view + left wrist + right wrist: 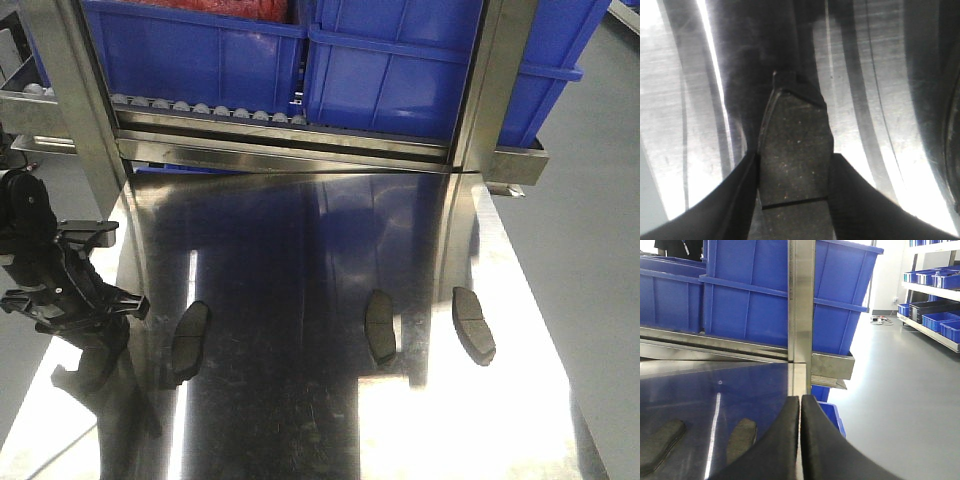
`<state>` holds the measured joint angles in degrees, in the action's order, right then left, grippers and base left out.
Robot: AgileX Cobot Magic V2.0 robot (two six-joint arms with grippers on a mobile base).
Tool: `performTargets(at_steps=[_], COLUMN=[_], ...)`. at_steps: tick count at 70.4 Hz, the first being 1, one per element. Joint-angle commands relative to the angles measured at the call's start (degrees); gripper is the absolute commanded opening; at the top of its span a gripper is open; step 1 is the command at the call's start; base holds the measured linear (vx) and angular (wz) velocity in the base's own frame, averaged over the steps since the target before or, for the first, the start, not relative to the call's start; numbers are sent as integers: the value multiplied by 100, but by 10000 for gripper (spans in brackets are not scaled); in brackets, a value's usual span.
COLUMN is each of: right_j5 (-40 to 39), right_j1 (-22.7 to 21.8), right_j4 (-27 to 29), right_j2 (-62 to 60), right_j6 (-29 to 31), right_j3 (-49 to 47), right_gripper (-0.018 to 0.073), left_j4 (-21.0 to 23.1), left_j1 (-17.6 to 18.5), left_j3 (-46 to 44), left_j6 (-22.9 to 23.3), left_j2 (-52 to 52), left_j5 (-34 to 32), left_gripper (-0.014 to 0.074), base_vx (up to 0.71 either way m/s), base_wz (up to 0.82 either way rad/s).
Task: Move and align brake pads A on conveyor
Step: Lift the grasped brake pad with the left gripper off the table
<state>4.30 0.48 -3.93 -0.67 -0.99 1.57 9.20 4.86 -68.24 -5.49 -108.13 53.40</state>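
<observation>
Three brake pads A lie on the shiny steel tabletop (300, 420): one at the left (190, 335), one in the middle (380, 327), one at the right (474, 324). My left gripper (75, 300) hangs over the table's left side. In the left wrist view, my left gripper (794, 156) is shut on a fourth pad (795, 135), with one finger on each long edge and the dark-grey grooved face up. My right gripper (800, 397) is shut with nothing in it; two pads (742, 437) (662, 445) lie left of it. The conveyor is this steel tabletop.
Blue bins (200, 50) sit on a steel roller rack (200, 105) along the table's far edge, behind upright steel posts (75, 100) (490, 90). Grey floor lies beyond the table's right edge (545, 330). Shelves with more bins (935, 315) stand far right.
</observation>
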Motion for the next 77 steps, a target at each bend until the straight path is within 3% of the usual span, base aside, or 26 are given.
performTargets(at_steps=[1, 24, 49, 77], right_j5=[-430, -430, -430, -430], right_j1=[-28, -28, -28, -28], right_j4=[-15, -15, -15, -15], right_j2=[-89, -89, -89, -89], right_j6=[14, 14, 14, 14], right_j3=[32, 32, 32, 32], right_gripper=[-10, -10, -10, -10], left_j4=[165, -305, -500, -574], left_j1=[144, 293, 293, 293], left_j3=[-85, -85, -61, 1449], left_j6=[-5, 207, 195, 167], left_j2=[227, 911, 2185, 4679], left_j5=[154, 11, -76, -1595], left_gripper=[-7, -6, -6, -6], base_vx=[0, 0, 0, 0], base_wz=[0, 0, 0, 0])
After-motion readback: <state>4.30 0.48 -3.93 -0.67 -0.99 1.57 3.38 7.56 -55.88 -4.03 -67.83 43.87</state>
